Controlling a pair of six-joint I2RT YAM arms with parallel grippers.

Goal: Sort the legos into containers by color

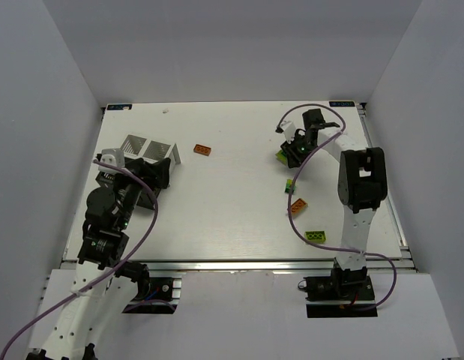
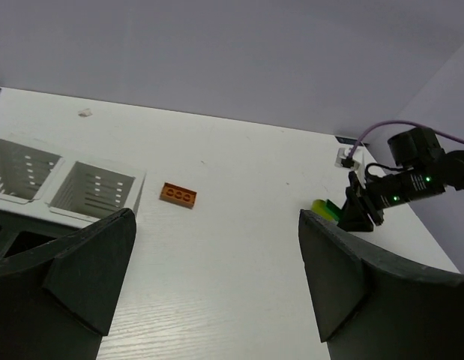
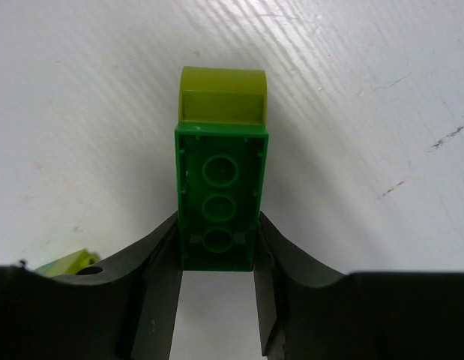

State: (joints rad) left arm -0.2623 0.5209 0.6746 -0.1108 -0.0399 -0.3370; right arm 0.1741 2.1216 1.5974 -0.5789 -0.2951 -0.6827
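The right end effector (image 3: 217,251) is closed on a green brick (image 3: 220,187), hollow side to the camera, at the far right of the tabletop (image 1: 232,210). A lime piece (image 3: 222,94) seems joined to its end. The left end effector (image 2: 217,221) is wide open and empty, near the white boxes (image 1: 145,148).

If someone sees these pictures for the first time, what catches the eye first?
The right claw, far right on the table, is shut on a green brick, hollow underside toward its camera, a lime piece just beyond. At left, two white containers stand together, an orange brick apart beside them.
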